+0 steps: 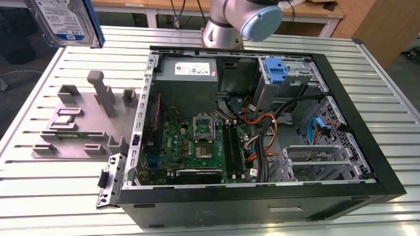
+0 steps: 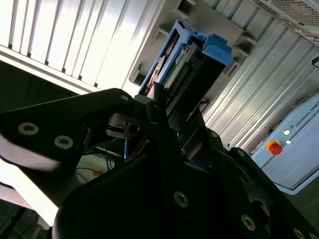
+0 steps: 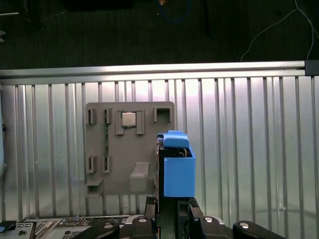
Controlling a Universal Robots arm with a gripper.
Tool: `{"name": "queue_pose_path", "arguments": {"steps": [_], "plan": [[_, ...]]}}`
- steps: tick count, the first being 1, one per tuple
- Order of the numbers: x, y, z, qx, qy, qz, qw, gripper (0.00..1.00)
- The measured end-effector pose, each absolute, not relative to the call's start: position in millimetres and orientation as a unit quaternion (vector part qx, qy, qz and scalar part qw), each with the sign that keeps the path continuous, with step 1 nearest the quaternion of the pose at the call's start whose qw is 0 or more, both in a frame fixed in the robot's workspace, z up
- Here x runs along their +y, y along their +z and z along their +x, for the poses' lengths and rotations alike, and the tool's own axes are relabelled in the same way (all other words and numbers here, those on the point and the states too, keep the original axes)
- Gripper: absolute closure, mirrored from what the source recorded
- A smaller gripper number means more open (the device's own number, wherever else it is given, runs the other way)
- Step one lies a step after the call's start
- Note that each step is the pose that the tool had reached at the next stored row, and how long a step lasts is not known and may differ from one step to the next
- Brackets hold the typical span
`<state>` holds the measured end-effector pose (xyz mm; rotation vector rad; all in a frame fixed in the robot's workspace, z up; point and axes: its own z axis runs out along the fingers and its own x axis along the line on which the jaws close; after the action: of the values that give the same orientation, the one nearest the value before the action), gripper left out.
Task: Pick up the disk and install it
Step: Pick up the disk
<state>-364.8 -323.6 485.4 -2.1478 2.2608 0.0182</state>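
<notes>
At the exterior view's left, the disk (image 1: 68,22) hangs well above the counter (image 1: 39,182), pinched by its edge in my end effector (image 3: 172,204). I judge the pick-up done. Below it sits the grey fixture plate (image 1: 72,128). Further right the open computer case (image 1: 367,162) is well apart from the disk, so the whole installing is left.
</notes>
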Motion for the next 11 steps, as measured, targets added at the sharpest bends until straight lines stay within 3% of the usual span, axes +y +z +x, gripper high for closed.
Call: {"name": "queue_pose_path", "arguments": {"steps": [11], "plan": [[-332.2, 486.7, -364.5, 0.725, 0.006, -0.689, 0.012, 0.65]]}}
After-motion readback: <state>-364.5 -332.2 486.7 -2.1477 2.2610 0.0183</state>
